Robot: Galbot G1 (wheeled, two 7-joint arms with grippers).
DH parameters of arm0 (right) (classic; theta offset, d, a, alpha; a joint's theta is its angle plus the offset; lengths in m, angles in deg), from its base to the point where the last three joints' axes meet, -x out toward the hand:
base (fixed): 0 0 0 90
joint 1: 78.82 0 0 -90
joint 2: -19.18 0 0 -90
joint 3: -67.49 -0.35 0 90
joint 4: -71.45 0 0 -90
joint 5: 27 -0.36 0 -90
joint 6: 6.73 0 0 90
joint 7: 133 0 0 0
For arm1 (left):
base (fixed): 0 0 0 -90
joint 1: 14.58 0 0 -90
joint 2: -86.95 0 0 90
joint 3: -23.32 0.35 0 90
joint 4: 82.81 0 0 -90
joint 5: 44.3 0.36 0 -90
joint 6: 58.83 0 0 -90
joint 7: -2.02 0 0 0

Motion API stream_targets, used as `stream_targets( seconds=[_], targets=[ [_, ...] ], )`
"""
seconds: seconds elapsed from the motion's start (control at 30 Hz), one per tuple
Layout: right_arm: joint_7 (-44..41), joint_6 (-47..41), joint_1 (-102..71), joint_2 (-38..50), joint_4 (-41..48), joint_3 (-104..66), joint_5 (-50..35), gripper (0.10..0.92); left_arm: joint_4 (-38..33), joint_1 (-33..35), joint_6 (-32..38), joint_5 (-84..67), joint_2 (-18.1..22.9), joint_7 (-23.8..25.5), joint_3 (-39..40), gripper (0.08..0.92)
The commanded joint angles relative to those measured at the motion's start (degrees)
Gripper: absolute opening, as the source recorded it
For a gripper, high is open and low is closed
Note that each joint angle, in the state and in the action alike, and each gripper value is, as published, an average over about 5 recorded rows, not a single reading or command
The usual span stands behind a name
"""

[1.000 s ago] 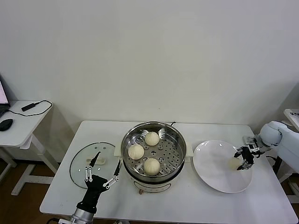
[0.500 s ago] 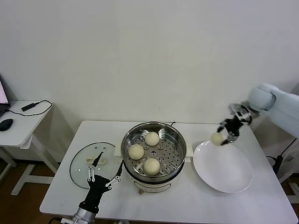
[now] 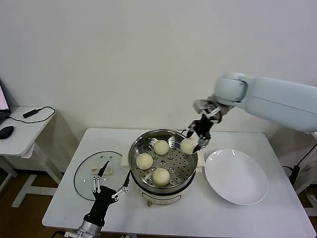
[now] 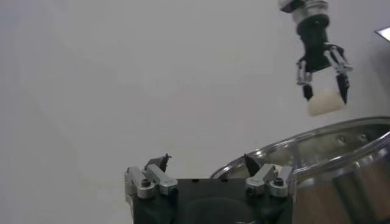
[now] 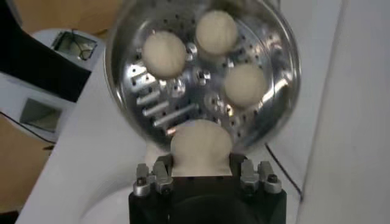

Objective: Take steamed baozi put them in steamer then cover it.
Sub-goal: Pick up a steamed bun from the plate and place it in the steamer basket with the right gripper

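Observation:
The shiny steel steamer [image 3: 136, 148] stands mid-table with three cream baozi on its perforated tray: one at the back [image 3: 161, 147], one on the left [image 3: 144, 160], one at the front [image 3: 161, 176]. My right gripper [image 3: 193, 141] is shut on another baozi [image 3: 188, 145], held in the air over the steamer's right rim. In the right wrist view that baozi [image 5: 201, 146] fills the jaws above the steamer [image 5: 280, 55]. The glass cover [image 3: 86, 171] lies flat on the table left of the steamer. My left gripper [image 3: 110, 182] stands open, held up between cover and steamer.
An empty white plate [image 3: 237, 176] lies right of the steamer. A side desk [image 3: 20, 131] with a mouse and a cable stands to the far left, beyond the table's edge. The wall runs close behind the table.
My right gripper has lifted the baozi off the white plate and carried it left, up over the steamer's right rim. The left arm has barely moved.

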Motion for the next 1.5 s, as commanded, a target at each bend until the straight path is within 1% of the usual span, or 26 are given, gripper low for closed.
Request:
stream_targets(
  seconds=[0.03, 0.3, 1.0, 1.27, 1.43, 1.5],
  targets=[
    [3.04, -2.29, -0.23, -8.61, 0.19, 4.28, -1.52, 0.636, -0.11, 0.03, 0.01, -0.06, 0.04, -0.07, -0.1, 0.823],
    [3.84, -2.0, -3.88, -9.49, 4.82, 4.27, 1.44, 0.636, -0.11, 0.1, 0.02, -0.13, 0.01, -0.16, -0.48, 0.823],
    [4.15, -2.0, -6.16, -10.06, 5.89, 4.81, 3.39, 0.66, 0.23, 0.17, -0.04, -0.13, 0.01, -0.73, -0.68, 0.823],
    [4.11, -1.96, -5.77, -9.4, 5.15, 4.84, 3.68, 0.713, 0.09, 0.22, -0.05, -0.12, 0.14, -0.69, -0.69, 0.823],
    [3.99, -1.81, -5.52, -8.4, 4.44, 3.47, 3.57, 0.796, -0.02, 0.25, -0.11, -0.1, 0.18, -0.7, -0.74, 0.823],
    [3.93, -1.73, -5.34, -7.73, 3.7, 2.58, 3.37, 0.814, -0.01, 0.25, -0.16, -0.09, 0.14, -0.68, -0.77, 0.823]
  ],
)
